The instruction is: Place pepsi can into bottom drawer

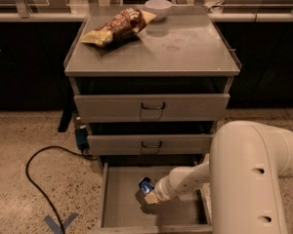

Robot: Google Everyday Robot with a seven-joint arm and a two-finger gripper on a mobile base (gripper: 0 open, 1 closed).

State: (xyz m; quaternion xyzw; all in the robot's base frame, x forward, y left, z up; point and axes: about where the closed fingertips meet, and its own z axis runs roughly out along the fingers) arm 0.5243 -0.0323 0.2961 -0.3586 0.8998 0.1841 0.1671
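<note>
The bottom drawer (pixel 119 209) of the grey cabinet is pulled open, showing its flat grey floor. The pepsi can (pixel 146 184), blue with a silver end, is tilted over the middle of that drawer. My gripper (pixel 149 193) reaches in from the right on a white arm and is shut on the can, holding it just above the drawer floor. The can's lower part is hidden by the fingers.
The two upper drawers (pixel 151 107) with dark handles are closed. A brown-and-yellow chip bag (pixel 116 27) and a white bowl (pixel 157 9) sit on the cabinet top. A black cable (pixel 36 179) loops on the floor at left. My large white arm (pixel 254 179) fills the lower right.
</note>
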